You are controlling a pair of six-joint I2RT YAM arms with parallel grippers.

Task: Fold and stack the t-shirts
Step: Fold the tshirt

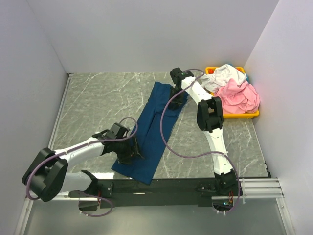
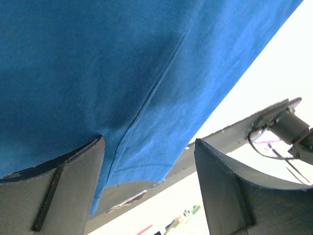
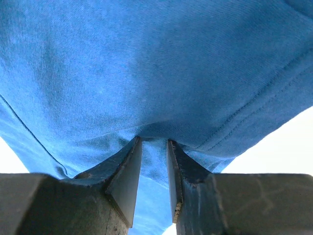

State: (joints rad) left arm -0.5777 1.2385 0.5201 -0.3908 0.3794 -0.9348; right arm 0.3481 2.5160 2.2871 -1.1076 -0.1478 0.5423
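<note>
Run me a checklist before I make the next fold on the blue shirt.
1. Right gripper pinching the blue shirt at its far end: not ok, its jaws are still part open.
2. Left gripper clamped on the near end: not ok, its jaws stand wide apart.
3. Shirt lying as one long narrow strip: ok.
4. Pink shirt and white shirt out of the way in the yellow bin: ok.
5. Right arm's cable free of the cloth: cannot tell; it loops over the strip.
</note>
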